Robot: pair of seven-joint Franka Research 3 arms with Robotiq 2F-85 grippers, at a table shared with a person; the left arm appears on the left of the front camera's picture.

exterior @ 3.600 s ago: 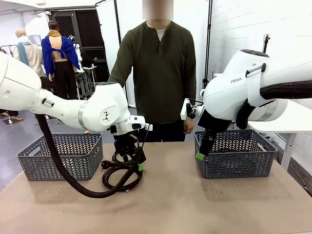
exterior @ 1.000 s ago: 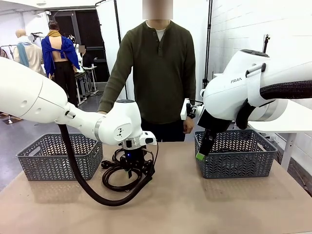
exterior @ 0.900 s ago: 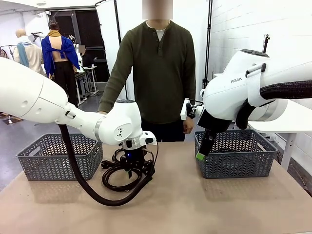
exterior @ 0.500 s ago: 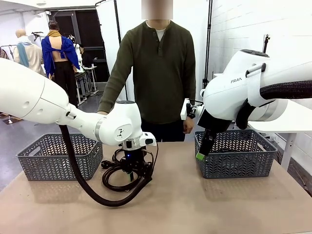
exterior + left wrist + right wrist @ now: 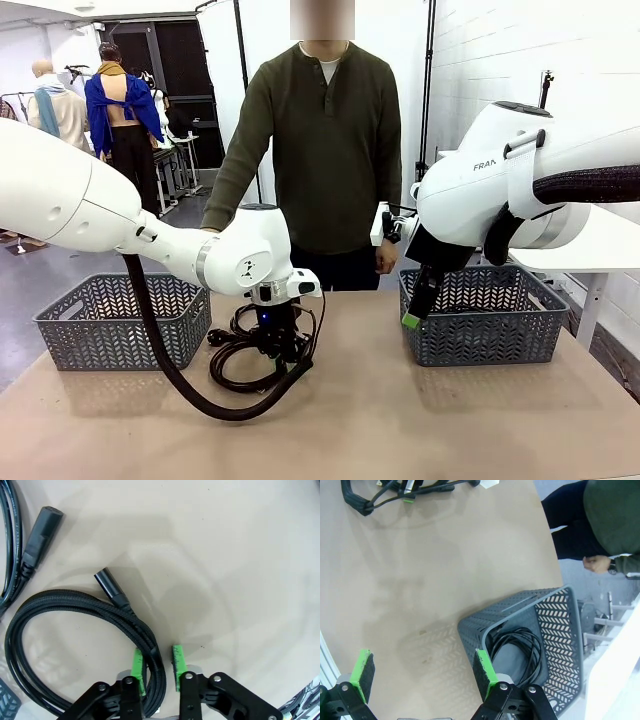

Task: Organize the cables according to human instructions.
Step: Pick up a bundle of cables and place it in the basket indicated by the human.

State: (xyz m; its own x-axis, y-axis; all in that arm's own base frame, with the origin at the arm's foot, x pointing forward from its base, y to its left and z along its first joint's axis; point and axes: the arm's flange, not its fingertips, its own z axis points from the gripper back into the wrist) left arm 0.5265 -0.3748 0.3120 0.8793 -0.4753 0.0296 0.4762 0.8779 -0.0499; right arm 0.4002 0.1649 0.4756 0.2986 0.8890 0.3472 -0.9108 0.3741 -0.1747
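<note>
The table (image 5: 400, 420) carries two grey lattice baskets, with the person (image 5: 325, 140) standing at its far edge, one hand (image 5: 386, 258) hanging at the side. The left arm (image 5: 70, 200) bends down to the middle of the table. The right arm (image 5: 520, 170) is folded high, its wrist tipped down at the near left corner of the right basket (image 5: 490, 335).

That basket holds one coiled black cord (image 5: 520, 647) lying flat on its floor. What lies in the left basket (image 5: 110, 330) cannot be made out through the lattice.

The loose cables (image 5: 240, 365) lie heaped on the table just right of the left basket. In the left wrist view a braided coil (image 5: 60, 605) lies flat as a wide oval. Its slim plug (image 5: 107, 582) sticks out of the loop's top, pointing to that picture's upper left. A second cord's chunky plug (image 5: 42, 530) lies apart from it, near the corner.

The left hand (image 5: 156, 657) points straight down. Its green pads stand either side of the coil's strands, which run lengthwise between them, and a slim gap seems to remain at one pad. The right hand (image 5: 422, 667) is spread wide and holds nothing.
</note>
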